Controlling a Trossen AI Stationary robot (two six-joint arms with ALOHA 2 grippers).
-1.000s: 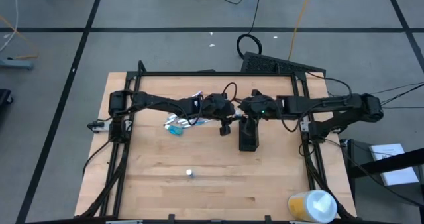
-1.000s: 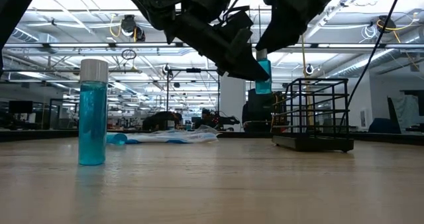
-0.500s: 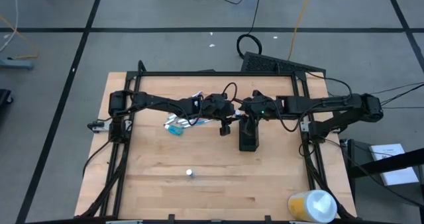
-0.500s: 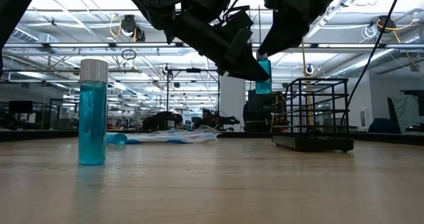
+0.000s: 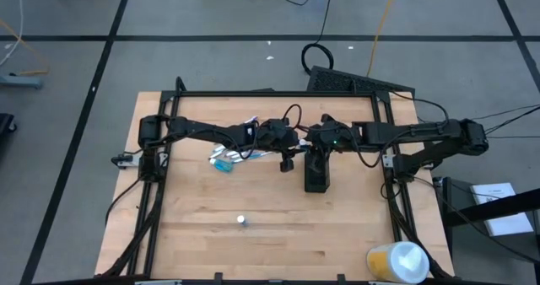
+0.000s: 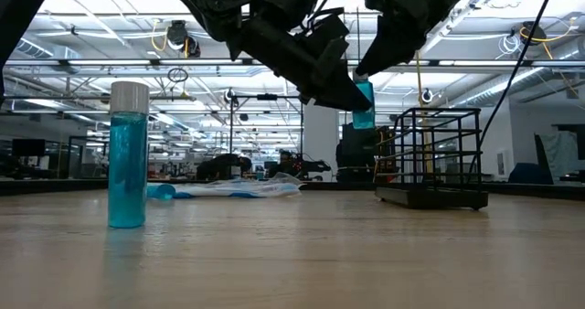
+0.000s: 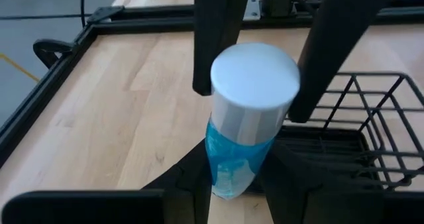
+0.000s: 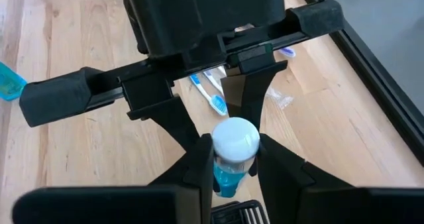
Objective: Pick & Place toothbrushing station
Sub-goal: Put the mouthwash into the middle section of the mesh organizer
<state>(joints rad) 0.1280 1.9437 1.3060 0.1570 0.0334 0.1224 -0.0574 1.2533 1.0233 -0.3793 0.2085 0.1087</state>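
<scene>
Above mid-desk, both wrist views show what the high view hides: one blue tube [image 7: 246, 128] with a white cap, pinched at once by the left gripper [image 7: 235, 177] and the right gripper [image 8: 230, 164], fingers narrowed onto it. Low view: tube held aloft beside the wire-mesh cup [image 6: 436, 158]. Another tube [image 6: 127, 154] stands alone. Toothbrushes [image 8: 211, 91] lie on the desk [image 5: 278, 234].

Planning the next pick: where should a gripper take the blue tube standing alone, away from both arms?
Take the blue tube by its round body just below the white cap, descending from straight above: it stands upright, alone on the table. The left gripper and right gripper both hold a second tube near the wire cup.
</scene>
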